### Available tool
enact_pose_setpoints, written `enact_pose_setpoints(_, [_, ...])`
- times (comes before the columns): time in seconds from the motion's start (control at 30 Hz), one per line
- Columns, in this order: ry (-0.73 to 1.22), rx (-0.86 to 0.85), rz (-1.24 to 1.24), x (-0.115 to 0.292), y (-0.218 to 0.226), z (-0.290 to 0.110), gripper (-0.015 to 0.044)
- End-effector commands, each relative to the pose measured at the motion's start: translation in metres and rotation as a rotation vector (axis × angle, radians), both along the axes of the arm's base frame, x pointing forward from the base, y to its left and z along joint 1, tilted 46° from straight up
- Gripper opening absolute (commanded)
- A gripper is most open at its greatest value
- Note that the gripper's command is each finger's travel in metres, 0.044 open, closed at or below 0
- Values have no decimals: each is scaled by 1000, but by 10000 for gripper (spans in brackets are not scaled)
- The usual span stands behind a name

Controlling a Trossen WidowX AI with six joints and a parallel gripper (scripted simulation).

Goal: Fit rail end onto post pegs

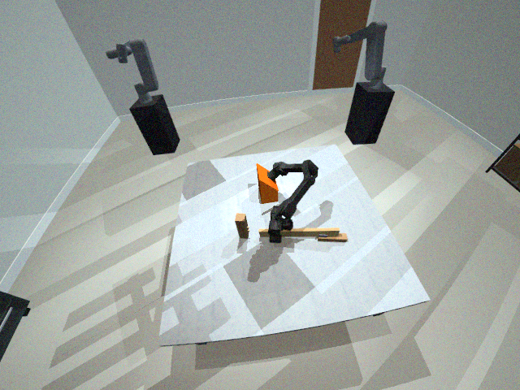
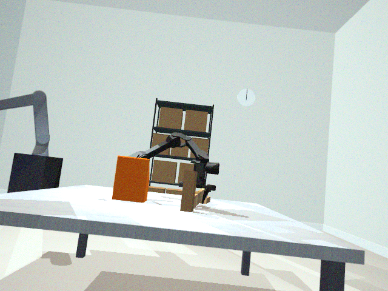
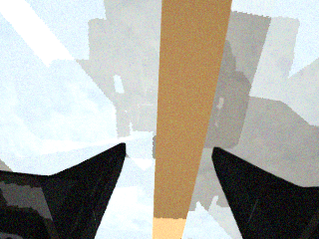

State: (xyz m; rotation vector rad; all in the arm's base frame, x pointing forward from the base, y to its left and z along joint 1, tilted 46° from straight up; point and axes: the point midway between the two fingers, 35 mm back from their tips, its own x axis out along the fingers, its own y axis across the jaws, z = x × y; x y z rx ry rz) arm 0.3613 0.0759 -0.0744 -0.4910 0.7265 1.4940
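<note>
Rail: long pale wooden bed rail [image 1: 308,231], near end down on the white surface [image 1: 335,268], at 3 o'clock from the short wooden post [image 1: 241,224].
Fingers: black fingers partly open, straddling the rail, gripping nothing.
Advice: centre both fingers on the rail's sides before squeezing; grip squarely.

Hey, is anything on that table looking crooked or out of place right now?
Only the rail: its near end lies short of the post, with a gap between them, so it is not yet joined. The pincer straddles that end, fingers apart from the wood. The orange block stands upright. Nothing looks spilled or damaged.
</note>
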Motion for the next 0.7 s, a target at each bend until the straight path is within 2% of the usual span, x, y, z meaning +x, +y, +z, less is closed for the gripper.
enact_pose_setpoints(0.0, [7,3,-4,-1,1,-1,256])
enact_pose_setpoints(0.23, [7,3,-4,-1,1,-1,72])
enact_pose_setpoints(0.53, [7,3,-4,-1,1,-1,0])
enact_pose_setpoints(0.67, [7,3,-4,-1,1,-1,0])
